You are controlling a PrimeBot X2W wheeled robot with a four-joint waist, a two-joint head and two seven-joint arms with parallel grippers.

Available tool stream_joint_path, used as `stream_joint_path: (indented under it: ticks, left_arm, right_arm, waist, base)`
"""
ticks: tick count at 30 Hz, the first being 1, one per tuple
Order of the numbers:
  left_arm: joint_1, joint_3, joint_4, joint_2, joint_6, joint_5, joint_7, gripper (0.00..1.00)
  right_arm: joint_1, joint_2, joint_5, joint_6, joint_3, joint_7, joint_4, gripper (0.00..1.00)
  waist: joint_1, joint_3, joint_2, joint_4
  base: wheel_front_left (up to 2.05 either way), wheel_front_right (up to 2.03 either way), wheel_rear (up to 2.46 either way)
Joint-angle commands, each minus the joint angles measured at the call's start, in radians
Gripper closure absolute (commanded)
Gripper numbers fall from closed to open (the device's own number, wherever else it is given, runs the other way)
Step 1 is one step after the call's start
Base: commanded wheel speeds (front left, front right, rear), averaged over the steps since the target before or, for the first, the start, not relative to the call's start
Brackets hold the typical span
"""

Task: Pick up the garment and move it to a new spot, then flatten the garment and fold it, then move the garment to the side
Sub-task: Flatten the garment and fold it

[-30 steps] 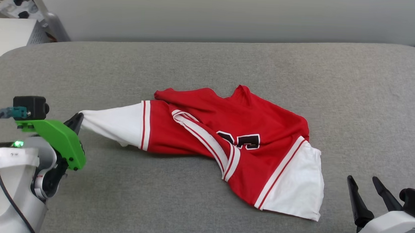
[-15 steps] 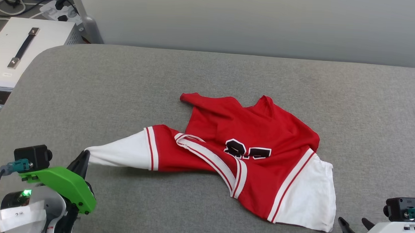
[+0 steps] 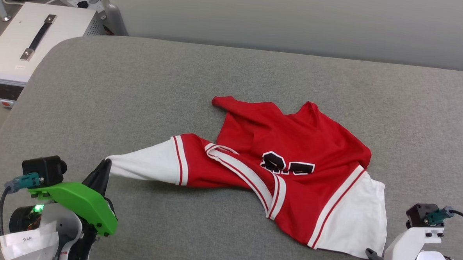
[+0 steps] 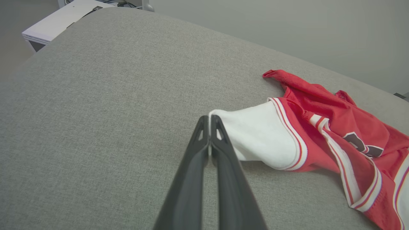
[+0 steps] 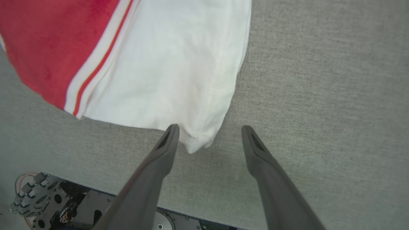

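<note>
The left gripper [image 4: 210, 118] is clamped tight on a white sleeve tip of the garment [image 3: 293, 144]. The right gripper [image 5: 209, 129] is spread wide, with the other sleeve's corner between its fingers. Beyond both grippers, the red body lies rumpled on the grey pad [image 3: 139, 83].

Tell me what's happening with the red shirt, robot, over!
Left pincer shut on the shirt by its white sleeve tip. Right pincer open, poised at the other sleeve's corner. Shirt rumpled on the grey pad, not flat. Nothing in the way.
</note>
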Motion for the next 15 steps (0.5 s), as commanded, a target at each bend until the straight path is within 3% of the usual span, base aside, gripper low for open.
stream_joint_path:
  ticks: [1, 14, 15]
  left_arm:
    - [-0.012, -0.001, -0.007, 0.005, 0.004, 0.008, 0.001, 1.00]
    - [-0.033, -0.016, -0.027, 0.003, -0.001, 0.017, -0.008, 1.00]
    - [-0.034, -0.017, -0.026, 0.002, -0.002, 0.017, -0.009, 1.00]
  right_arm:
    - [-0.017, 0.009, -0.017, -0.001, 0.001, 0.003, 0.016, 0.00]
    - [-0.047, 0.025, -0.015, -0.001, 0.046, -0.005, 0.149, 0.00]
    - [-0.046, 0.023, -0.006, -0.001, 0.054, -0.001, 0.158, 0.18]
  waist:
    - [0.0000, 0.011, 0.0000, 0.009]
    - [0.0000, 0.055, 0.0000, 0.028]
    - [0.0000, 0.056, 0.0000, 0.028]
  base:
    - [0.00, 0.00, 0.00]
    - [0.00, 0.00, 0.00]
    - [0.00, 0.00, 0.00]
